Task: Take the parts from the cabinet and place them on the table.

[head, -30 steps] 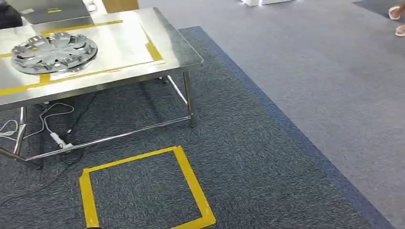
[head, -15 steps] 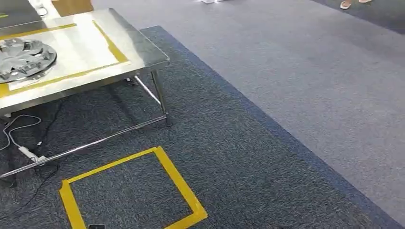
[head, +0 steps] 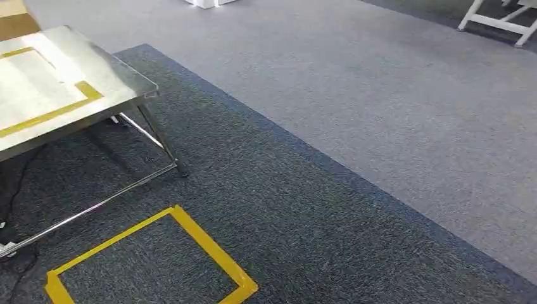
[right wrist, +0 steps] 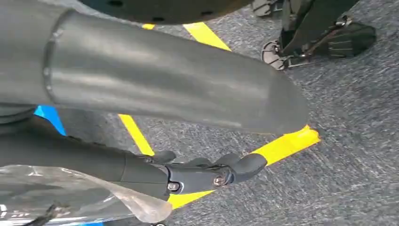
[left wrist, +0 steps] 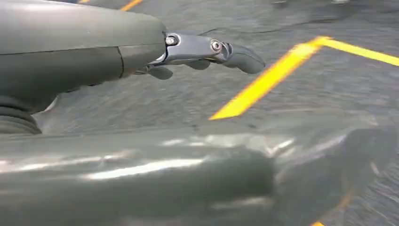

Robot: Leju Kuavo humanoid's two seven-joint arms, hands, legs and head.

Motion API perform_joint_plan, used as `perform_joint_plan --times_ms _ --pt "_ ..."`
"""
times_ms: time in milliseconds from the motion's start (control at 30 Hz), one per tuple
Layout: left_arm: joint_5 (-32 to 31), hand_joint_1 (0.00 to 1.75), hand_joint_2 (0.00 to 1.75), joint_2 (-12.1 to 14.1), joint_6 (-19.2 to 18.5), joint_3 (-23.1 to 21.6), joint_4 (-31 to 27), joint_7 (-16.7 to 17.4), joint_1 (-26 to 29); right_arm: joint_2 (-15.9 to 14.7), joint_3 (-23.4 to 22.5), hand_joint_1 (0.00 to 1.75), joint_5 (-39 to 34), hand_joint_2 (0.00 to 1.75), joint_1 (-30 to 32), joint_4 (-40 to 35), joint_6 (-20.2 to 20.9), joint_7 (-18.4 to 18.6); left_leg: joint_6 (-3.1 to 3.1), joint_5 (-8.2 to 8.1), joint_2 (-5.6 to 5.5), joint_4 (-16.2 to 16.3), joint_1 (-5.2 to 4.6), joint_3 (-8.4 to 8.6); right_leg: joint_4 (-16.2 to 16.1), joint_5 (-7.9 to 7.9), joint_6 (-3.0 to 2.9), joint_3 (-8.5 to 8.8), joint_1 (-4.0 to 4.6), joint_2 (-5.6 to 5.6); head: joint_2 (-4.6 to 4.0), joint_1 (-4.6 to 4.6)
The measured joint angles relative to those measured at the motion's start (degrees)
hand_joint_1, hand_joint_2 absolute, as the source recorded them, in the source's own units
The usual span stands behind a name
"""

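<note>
Head view has the steel bench off to the left, no part or cabinet visible, while each robot hand, left and right, hangs over the taped carpet, fingers loose and grasping nothing, presumably between trips.

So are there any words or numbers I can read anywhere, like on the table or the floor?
None: no words, numbers or labels can be read in these pictures.
The yellow tape on the carpet is plain, with no writing.
The tape on the table is plain too.
The left hand and right hand carry no readable marks.
</note>
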Motion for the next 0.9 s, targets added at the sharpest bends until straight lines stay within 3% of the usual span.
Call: perform_joint_plan --times_ms 67,133,167,200,233,267,300,333,367,433,467,500,533,633,667,700,733,800,833,867,900 --pt "0.00 0.00 0.00 -0.02 0.50 -0.74 0.04 -1.68 -0.04 0.00 0.28 0.00 0.24 0.00 -0.02 0.00 -0.61 -1.98 -0.08 -0.52 0.90 -0.64 -0.33 0.11 -0.14 0.52 0.86 -0.94 -0.61 1.23 0.00 -0.17" --pt "0.59 0.00 0.00 -0.09 0.92 -0.98 0.04 -3.35 0.01 -0.22 0.30 0.00 0.22 0.00 0.35 0.00 -0.76 -3.96 0.47 0.02 2.12 -1.44 -0.02 0.31 -0.52 0.89 1.75 -1.86 -0.49 2.45 0.00 -0.15" --pt "0.64 0.00 0.00 -0.09 0.87 -1.03 0.07 -4.22 -0.12 -0.50 0.33 0.00 0.22 0.00 0.58 0.00 -0.79 -4.83 0.69 0.32 3.21 -1.88 0.12 0.50 0.54 0.03 1.81 -1.99 -0.39 -0.83 0.00 -0.13" --pt "0.64 0.00 0.00 -0.13 0.83 -1.11 0.07 -4.79 -0.10 -0.57 0.35 0.00 0.26 0.00 0.58 0.00 -0.94 -5.38 1.13 0.35 3.78 -1.97 0.07 0.47 3.23 -2.10 2.14 -3.25 -0.35 -3.69 0.00 0.46" --pt "0.59 0.00 0.00 -0.22 0.83 -1.22 0.09 -4.85 0.16 -0.77 0.37 0.00 0.52 0.00 0.45 0.00 -1.13 -5.75 1.17 0.35 4.78 -1.93 -0.07 0.41 7.69 -4.60 2.42 -5.32 -0.39 -4.94 0.00 0.59" --pt "0.53 0.00 0.00 -0.17 0.85 -1.27 0.09 -4.64 0.44 -0.85 0.46 0.00 0.80 0.00 0.36 0.00 -1.46 -5.79 1.21 0.32 5.71 -1.92 -0.16 0.40 12.22 -6.71 2.66 -7.42 -0.44 -5.41 0.00 0.57" --pt "0.37 0.00 0.00 -0.13 0.90 -1.31 0.09 -4.15 0.60 -0.87 0.52 0.00 1.14 0.00 0.41 0.00 -1.64 -5.53 1.21 0.29 6.72 -1.90 -0.18 0.34 15.90 -8.05 2.87 -9.11 -0.49 -5.57 0.00 0.52" --pt "-0.02 0.00 0.00 -0.07 0.87 -1.35 0.09 -3.45 0.65 -0.92 0.59 0.00 1.46 0.00 0.52 0.00 -1.62 -4.76 1.19 0.24 7.54 -1.89 -0.18 0.33 17.25 -7.99 3.01 -9.60 -0.53 -5.70 0.00 0.57" --pt "-0.26 0.00 0.00 0.02 0.76 -1.46 0.09 -2.68 0.66 -0.94 0.63 0.00 1.62 0.00 0.74 0.09 -1.53 -3.62 1.16 0.21 8.23 -1.88 -0.17 0.35 15.80 -6.66 3.09 -8.60 -0.58 -5.91 0.02 0.55" --pt "-0.57 0.00 0.00 0.07 0.37 -1.75 0.13 -1.37 0.62 -0.94 0.72 0.00 1.64 0.00 1.01 0.20 -1.53 -1.61 0.85 0.01 9.44 -1.85 -0.16 0.58 6.07 -2.06 2.95 -2.96 -0.63 -7.09 0.00 0.57" --pt "-0.54 0.00 0.00 0.09 0.28 -1.79 0.17 -0.83 0.63 -0.94 0.74 0.00 1.66 0.00 0.99 0.22 -1.57 -1.01 0.54 -0.19 9.97 -1.79 -0.32 0.88 0.75 -0.52 2.79 0.26 -0.55 -9.47 0.00 0.59" --pt "-0.57 0.00 0.00 0.15 0.28 -1.81 0.17 -0.59 0.69 -0.83 0.83 0.00 1.66 0.00 0.81 0.24 -1.55 -0.72 0.17 -0.44 10.37 -1.72 -0.88 0.83 -0.64 -1.50 2.19 1.01 -0.05 -11.49 0.00 0.66" --pt "-0.57 0.00 0.00 0.15 0.26 -1.81 0.20 -0.52 0.77 -0.81 0.85 0.00 1.68 0.00 0.75 0.24 -1.57 -0.63 -0.10 -0.53 10.76 -1.61 -0.91 0.90 -0.72 -1.08 1.61 1.24 -0.26 -10.20 0.00 0.22" --pt "-0.57 0.00 0.00 0.24 0.33 -1.88 0.20 -0.17 0.71 -0.79 0.85 0.00 1.68 0.00 1.02 0.66 -1.53 0.20 -0.85 -0.59 12.29 -1.74 -0.81 1.46 -0.64 -0.95 0.77 0.38 -0.16 -8.62 0.00 0.24" --pt "-0.57 0.00 0.00 0.28 0.44 -1.92 0.20 -0.04 0.69 -0.79 0.85 0.00 1.66 0.00 1.11 0.68 -1.51 0.77 -1.42 -1.50 10.70 -1.08 -0.47 1.41 -0.93 -0.66 0.30 0.96 -0.52 -7.99 0.02 0.20" --pt "-0.57 0.00 0.00 0.28 0.53 -1.92 0.20 0.22 0.70 -0.79 0.85 0.00 1.79 0.00 1.08 0.70 -1.40 0.99 -1.52 -3.36 8.19 1.09 -0.37 0.56 -0.93 -0.52 -0.08 0.95 -0.54 -7.56 0.00 -0.15" --pt "-0.57 0.00 0.00 0.28 0.57 -1.90 0.22 0.66 0.77 -0.79 0.85 0.00 2.05 0.00 1.01 0.70 -1.31 1.25 -1.53 -5.90 6.74 5.43 -0.33 -1.24 -0.92 -0.42 -0.30 0.83 -0.51 -6.87 0.00 -0.35" --pt "-0.52 0.00 0.00 0.31 0.59 -1.90 0.22 0.96 0.95 -0.77 0.94 0.00 2.42 0.00 1.01 0.70 -1.09 1.44 -1.55 -9.84 5.87 15.07 -0.36 -5.60 -0.89 -0.33 -0.46 0.67 -0.39 -5.26 0.00 -0.42" --pt "-0.06 0.00 0.00 0.31 0.59 -1.90 0.24 1.07 1.07 -0.77 0.96 0.00 2.58 0.00 1.13 0.70 -1.07 1.60 -1.46 -9.97 5.82 17.42 -0.36 -6.83 -0.87 -0.32 -0.47 0.68 -0.31 -4.37 0.00 -0.39" --pt "0.68 0.00 0.00 0.31 0.55 -1.81 0.24 1.23 1.07 -0.79 0.96 0.00 2.71 0.00 1.25 0.70 -1.09 1.71 -1.31 -8.54 5.80 16.63 -0.35 -6.60 -0.86 -0.32 -0.46 0.78 -0.27 -3.56 0.02 -0.42" --pt "1.56 0.00 0.00 0.31 0.20 -1.57 0.24 1.51 0.97 -0.79 0.96 0.00 2.78 0.00 1.32 0.70 -1.16 1.66 -1.11 -6.06 5.70 13.62 -0.35 -5.46 -0.81 -0.32 -0.45 0.89 -0.24 -2.78 0.00 -0.39"
